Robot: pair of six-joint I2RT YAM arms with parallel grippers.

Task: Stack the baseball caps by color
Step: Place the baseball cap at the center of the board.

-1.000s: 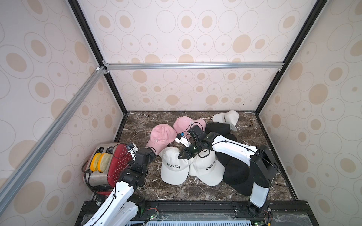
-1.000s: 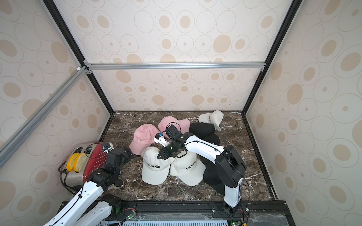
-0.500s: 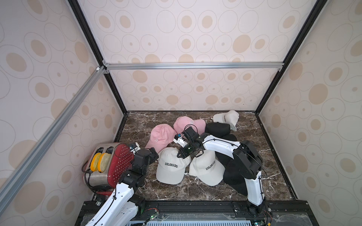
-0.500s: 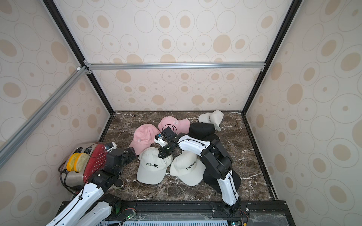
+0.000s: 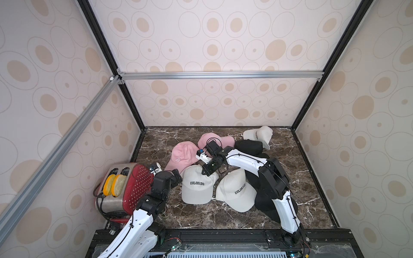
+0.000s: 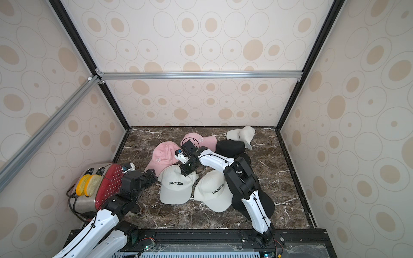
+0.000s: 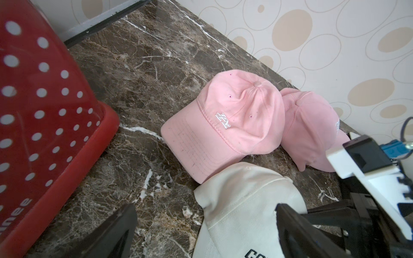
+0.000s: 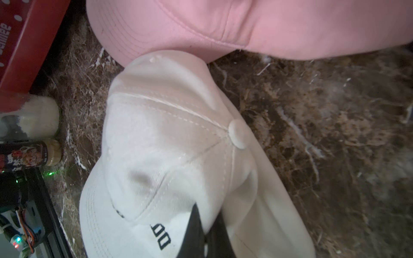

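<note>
In both top views my right gripper (image 5: 209, 170) is clamped shut on the back of the crown of a white cap (image 5: 196, 188). The cap lies on the marble table (image 5: 201, 220) with its brim toward me and COLORADO across the front. Its crown touches the brim of a pink cap (image 5: 182, 156) just behind it. A second white cap (image 5: 237, 193) lies just beside it on the right, and a second pink cap (image 5: 215, 139) sits behind the arm. A third white cap (image 5: 257, 135) is at the far edge next to a black cap (image 5: 248, 146). Another black cap (image 5: 266, 201) lies under the right arm (whether more black hides there I cannot tell). My left gripper (image 6: 150, 175) hangs with its jaws wide apart and holds nothing, between the toaster (image 6: 100, 189) and the white cap.

From the left wrist, the two fingers (image 7: 116, 232) stand far apart, with bare marble and the white cap's crown between them. Both pink caps lie beyond, touching each other.

From the right wrist, the black fingers (image 8: 196, 225) pinch a fold of the white cap near its lettering. A small bottle (image 8: 31, 156) and a white jar (image 8: 38, 120) stand by the toaster's red side.
</note>
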